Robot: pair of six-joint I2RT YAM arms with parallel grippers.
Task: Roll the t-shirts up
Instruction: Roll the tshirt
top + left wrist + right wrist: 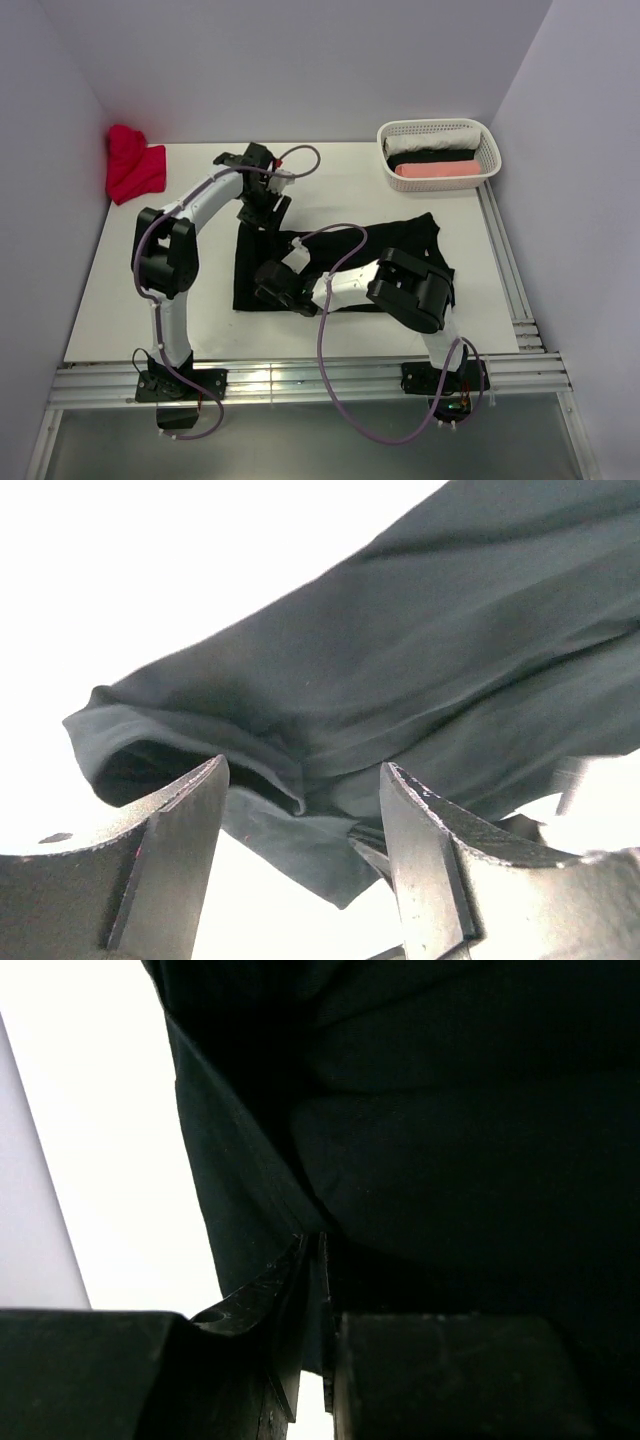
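Black t-shirt (395, 238) lies spread on the middle of the table (120, 290). Left gripper (305, 775) stands at its far left corner, jaws wide, a loose cloth fold between them. Right gripper (312, 1245) is at the near left edge, jaws narrow, pinching the hem. Rolled shirts (435, 170) sit in the white basket (437, 125) at far right.

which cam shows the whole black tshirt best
Top external: the black t-shirt lies spread out on the table. Left wrist shows only a folded edge beyond its open fingers; right wrist only dark cloth pinched between its fingers.
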